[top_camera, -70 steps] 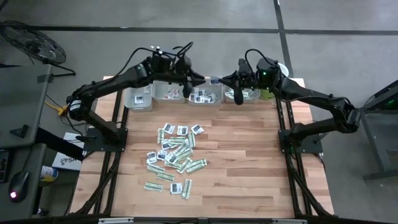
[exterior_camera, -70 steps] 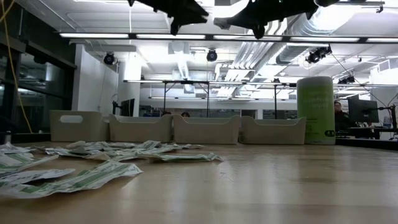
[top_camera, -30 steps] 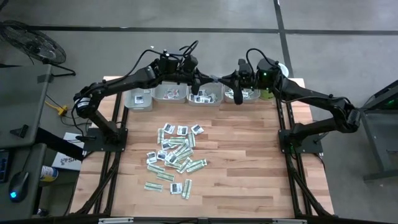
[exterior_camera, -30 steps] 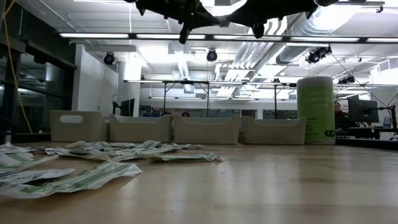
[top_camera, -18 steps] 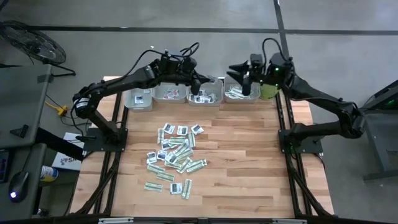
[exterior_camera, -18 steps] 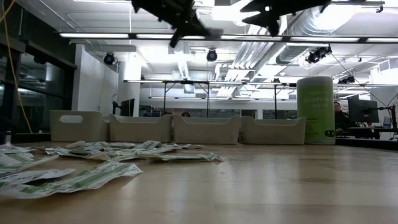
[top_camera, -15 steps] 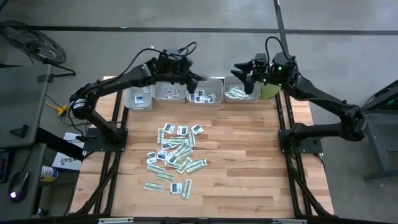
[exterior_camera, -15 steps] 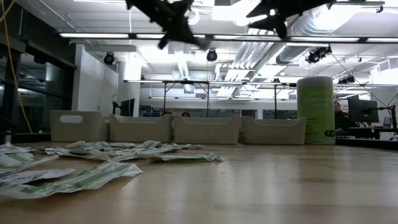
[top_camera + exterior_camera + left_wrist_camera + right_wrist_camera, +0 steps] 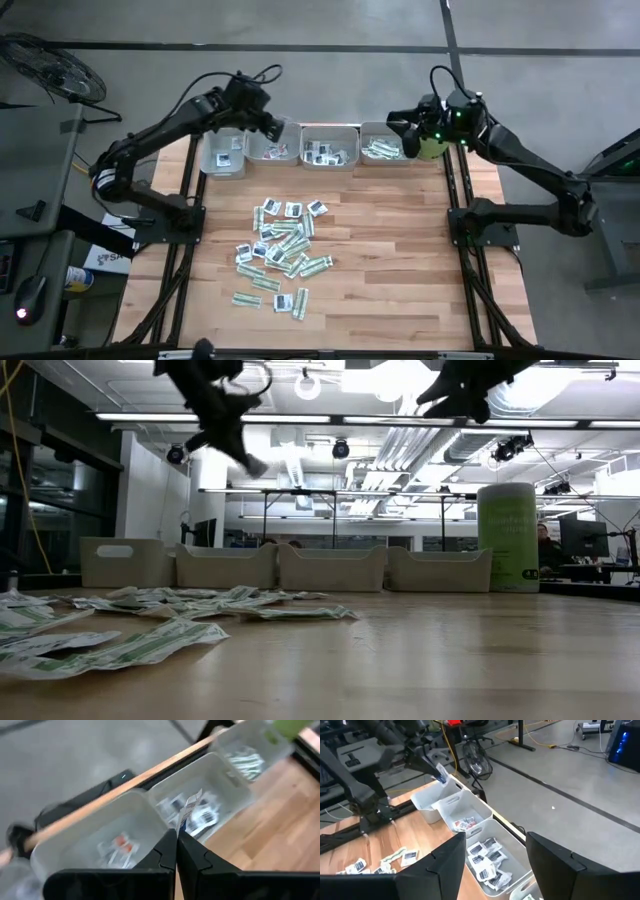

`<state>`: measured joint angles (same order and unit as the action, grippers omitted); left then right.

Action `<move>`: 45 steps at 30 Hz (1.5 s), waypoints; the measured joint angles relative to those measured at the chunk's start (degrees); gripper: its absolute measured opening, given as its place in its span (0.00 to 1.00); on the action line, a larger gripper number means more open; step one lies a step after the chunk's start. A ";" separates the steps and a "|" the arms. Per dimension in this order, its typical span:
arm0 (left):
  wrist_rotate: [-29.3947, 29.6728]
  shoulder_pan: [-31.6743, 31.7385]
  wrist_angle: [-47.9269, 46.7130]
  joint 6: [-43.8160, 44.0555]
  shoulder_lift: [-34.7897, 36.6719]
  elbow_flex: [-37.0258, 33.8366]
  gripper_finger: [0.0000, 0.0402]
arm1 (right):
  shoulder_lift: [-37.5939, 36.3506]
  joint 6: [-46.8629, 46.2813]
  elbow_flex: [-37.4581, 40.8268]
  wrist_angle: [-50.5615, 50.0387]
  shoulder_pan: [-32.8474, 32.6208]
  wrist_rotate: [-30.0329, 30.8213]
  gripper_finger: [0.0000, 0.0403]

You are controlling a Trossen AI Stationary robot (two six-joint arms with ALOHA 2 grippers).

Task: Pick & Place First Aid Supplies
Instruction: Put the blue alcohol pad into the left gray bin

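My left gripper (image 9: 276, 126) hangs high over the second grey tray from the left (image 9: 270, 149), shut on one small white sachet with dark marks (image 9: 188, 811). The right wrist view also shows this sachet (image 9: 441, 772). My right gripper (image 9: 495, 865) is open with nothing in it, up in the air by the rightmost tray (image 9: 383, 149) and the green tub (image 9: 432, 146). The other first aid supplies lie as a loose pile of sachets (image 9: 281, 250) flat on the middle of the wooden table. My left gripper pinches one end of the sachet (image 9: 180, 829) between its two fingertips (image 9: 169, 845). The fingers slant down toward the table's right. The rest of the sachet sticks out past the fingertips, clear of the trays and the table.
Four grey trays (image 9: 330, 568) stand in a row along the table's far edge. Three of them hold sorted sachets (image 9: 330, 152), and the leftmost (image 9: 222, 156) has few. The tall green tub (image 9: 508, 538) stands at the row's right end. Bare wood lies in front of the trays and around the pile.
The two grippers met above the trays. My right gripper let go of the sachet and drew back toward the table's right. My left gripper carried it toward the table's left along the tray row and tipped its fingers downward.
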<state>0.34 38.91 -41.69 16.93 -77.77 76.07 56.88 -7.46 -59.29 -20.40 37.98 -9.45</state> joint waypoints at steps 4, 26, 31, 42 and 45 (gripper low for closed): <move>-0.03 3.81 0.13 4.09 3.67 -7.37 0.00 | 0.00 -0.03 0.00 -0.73 0.00 -0.03 0.50; 10.79 10.37 1.04 30.93 11.71 -31.85 0.00 | 0.00 -0.20 0.00 -0.64 -0.11 -0.11 0.50; 13.83 10.37 -0.78 31.39 11.71 -31.84 0.00 | 0.00 -0.57 0.00 -0.64 -0.11 -0.11 0.50; 14.32 13.97 -3.96 29.84 11.69 -31.84 0.00 | 0.03 -0.66 0.00 -0.64 -0.13 -0.13 0.50; 12.64 15.24 -4.35 29.31 11.69 -31.84 0.00 | 0.03 -0.66 0.00 -0.64 -0.13 -0.13 0.50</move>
<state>12.97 54.15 -46.03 46.24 -66.08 44.23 56.90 -8.12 -59.29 -21.04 37.85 -9.58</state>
